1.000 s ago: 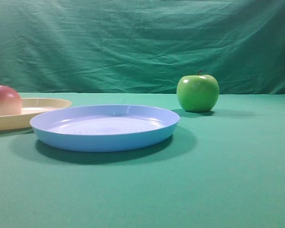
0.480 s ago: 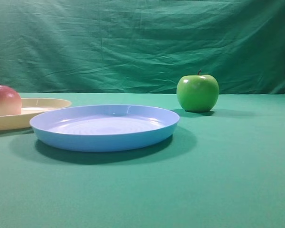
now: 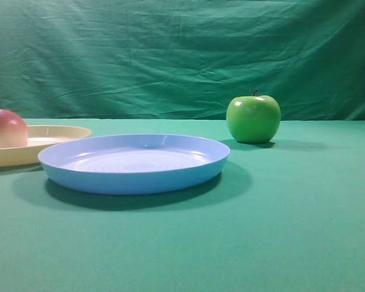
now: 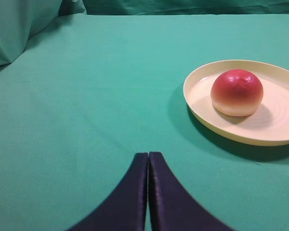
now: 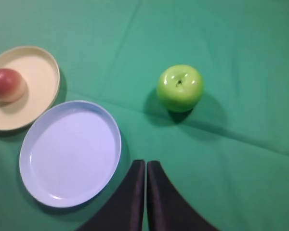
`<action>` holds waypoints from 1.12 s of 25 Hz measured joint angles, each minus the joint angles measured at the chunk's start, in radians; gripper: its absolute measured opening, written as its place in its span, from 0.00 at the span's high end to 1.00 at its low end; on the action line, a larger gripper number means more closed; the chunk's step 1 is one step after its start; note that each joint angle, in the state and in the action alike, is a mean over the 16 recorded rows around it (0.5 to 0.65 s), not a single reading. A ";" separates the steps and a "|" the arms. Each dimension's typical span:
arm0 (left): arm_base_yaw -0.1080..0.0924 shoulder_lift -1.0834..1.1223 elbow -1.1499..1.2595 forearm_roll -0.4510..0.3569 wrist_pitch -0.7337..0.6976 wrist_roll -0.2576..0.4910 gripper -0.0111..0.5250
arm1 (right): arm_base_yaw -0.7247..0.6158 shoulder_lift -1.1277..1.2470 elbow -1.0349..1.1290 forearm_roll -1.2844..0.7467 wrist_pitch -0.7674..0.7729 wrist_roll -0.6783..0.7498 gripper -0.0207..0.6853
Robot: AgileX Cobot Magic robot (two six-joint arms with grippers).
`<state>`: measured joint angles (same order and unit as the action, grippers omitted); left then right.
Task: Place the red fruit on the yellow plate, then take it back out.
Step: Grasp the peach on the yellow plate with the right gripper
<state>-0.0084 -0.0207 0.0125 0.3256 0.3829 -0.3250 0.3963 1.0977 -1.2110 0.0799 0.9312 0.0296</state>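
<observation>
**Red fruit rests on the yellow plate, both hands closed and empty**

We see the red fruit point(image 4: 237, 92) sitting on the yellow plate point(image 4: 202, 120), ahead and to the right of our left hand point(image 4: 148, 159), whose fingers are pressed together on nothing. Our right hand point(image 5: 145, 166) is likewise closed, high above the surface point(image 5: 241, 159). The fruit looks smooth, rounded and probably slippery; we judge a grip across its widest middle safest. Its underside and the plate's right edge are hidden.

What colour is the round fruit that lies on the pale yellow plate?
Red on top, fading to pale cream-orange below; the smooth round red fruit shows best in the left wrist view.
</observation>
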 joint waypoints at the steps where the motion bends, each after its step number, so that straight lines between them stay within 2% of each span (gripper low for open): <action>1: 0.000 0.000 0.000 0.000 0.000 0.000 0.98 | -0.016 -0.031 0.023 -0.002 -0.026 0.000 0.97; 14: 0.000 0.000 0.000 0.000 0.000 0.000 0.98 | -0.274 -0.479 0.456 -0.009 -0.406 -0.017 0.97; 21: 0.000 0.000 0.000 0.000 0.000 0.000 0.98 | -0.379 -0.707 0.704 -0.013 -0.536 -0.059 0.97; 28: 0.000 0.000 0.000 0.000 0.000 0.000 0.98 | -0.420 -0.921 0.946 -0.016 -0.629 -0.096 0.97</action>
<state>-0.0084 -0.0207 0.0125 0.3256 0.3829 -0.3250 -0.0235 0.1769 -0.2653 0.0640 0.3021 -0.0663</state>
